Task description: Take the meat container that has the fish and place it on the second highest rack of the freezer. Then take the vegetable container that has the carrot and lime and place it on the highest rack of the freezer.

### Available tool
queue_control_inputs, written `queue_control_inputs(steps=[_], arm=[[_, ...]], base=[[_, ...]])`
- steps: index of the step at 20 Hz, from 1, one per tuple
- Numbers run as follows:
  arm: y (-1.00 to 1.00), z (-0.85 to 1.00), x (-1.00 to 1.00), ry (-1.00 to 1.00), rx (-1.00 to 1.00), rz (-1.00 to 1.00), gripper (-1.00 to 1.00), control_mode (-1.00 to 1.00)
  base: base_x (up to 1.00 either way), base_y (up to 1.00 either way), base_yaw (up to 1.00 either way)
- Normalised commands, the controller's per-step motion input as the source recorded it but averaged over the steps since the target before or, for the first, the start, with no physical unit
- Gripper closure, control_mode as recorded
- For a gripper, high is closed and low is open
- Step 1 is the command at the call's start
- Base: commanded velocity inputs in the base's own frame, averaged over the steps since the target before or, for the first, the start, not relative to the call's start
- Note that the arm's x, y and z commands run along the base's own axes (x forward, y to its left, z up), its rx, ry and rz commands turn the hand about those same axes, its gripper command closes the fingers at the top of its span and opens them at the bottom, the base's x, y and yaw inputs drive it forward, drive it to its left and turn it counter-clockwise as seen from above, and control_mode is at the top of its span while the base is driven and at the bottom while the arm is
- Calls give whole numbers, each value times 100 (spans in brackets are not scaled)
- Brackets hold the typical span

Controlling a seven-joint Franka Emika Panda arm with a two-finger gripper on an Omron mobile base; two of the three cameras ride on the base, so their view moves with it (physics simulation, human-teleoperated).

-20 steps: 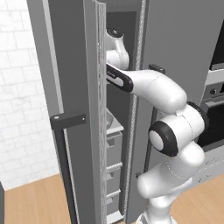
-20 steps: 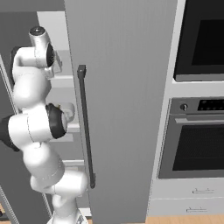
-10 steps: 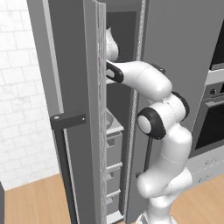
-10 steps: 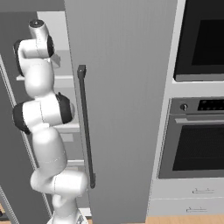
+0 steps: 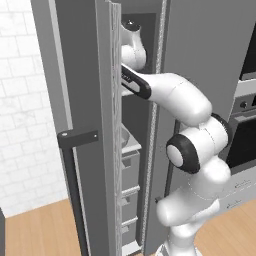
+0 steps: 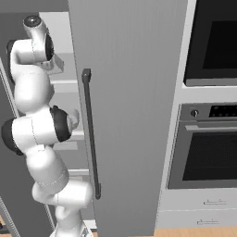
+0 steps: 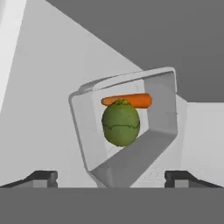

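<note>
The vegetable container [image 7: 164,113], a light grey tray, rests on a pale freezer shelf [image 7: 48,96] and is seen tilted in the hand view. Inside it the green lime [image 7: 121,123] lies in front of the orange carrot [image 7: 131,100]. My gripper [image 7: 111,178] is open, its dark fingertips [image 7: 43,177] standing wide on either side of the tray's near wall without touching it. In the left base view my arm [image 5: 165,92] reaches into the top of the freezer [image 5: 142,40]. The meat container with the fish is partly in view on the second highest rack.
The open freezer door [image 5: 80,100] stands close on the arm's left, its edge hiding the hand. Grey drawers [image 5: 130,165] sit lower in the freezer. A tall grey panel with a black bar handle [image 6: 90,134] and the black ovens [image 6: 208,152] lie to the right.
The jaws have opened wide and let go of the vegetable container. The elbow rose and then dropped back while the hand stayed at the freezer's top.
</note>
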Motion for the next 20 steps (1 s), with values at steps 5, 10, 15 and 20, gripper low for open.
queue_control_inputs(steps=[5,10,15,20], arm=[[-51,-32,-100,-69,24,0,-100,-100],[-55,20,-100,-48,27,0,-100,-100],[-67,19,-100,-11,19,0,-100,-100],[-72,0,-100,0,11,-2,-100,-100]], base=[[0,0,0],[0,0,0],[0,0,0],[0,0,0]])
